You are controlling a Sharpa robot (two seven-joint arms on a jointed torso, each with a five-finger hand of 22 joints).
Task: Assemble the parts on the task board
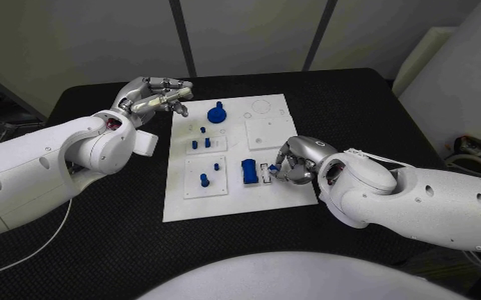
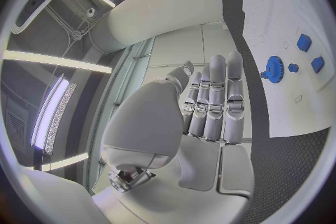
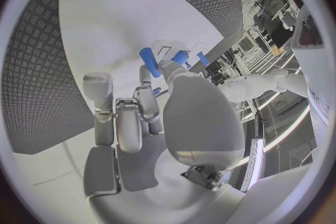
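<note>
A black table [image 1: 110, 244] holds the white task board [image 1: 233, 189] at its middle. My left hand [image 1: 152, 96] hovers by the board's far left corner, fingers drawn together, holding nothing. My right hand [image 1: 297, 161] rests on the board's near right area, fingertips pinching a small blue part [image 1: 272, 169] beside a taller blue block [image 1: 249, 171]. A blue gear [image 1: 217, 113] stands farther back.

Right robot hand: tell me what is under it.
Under the right robot hand lies the white board, with a small blue piece at its fingertips. Anything beneath the palm is covered.
</note>
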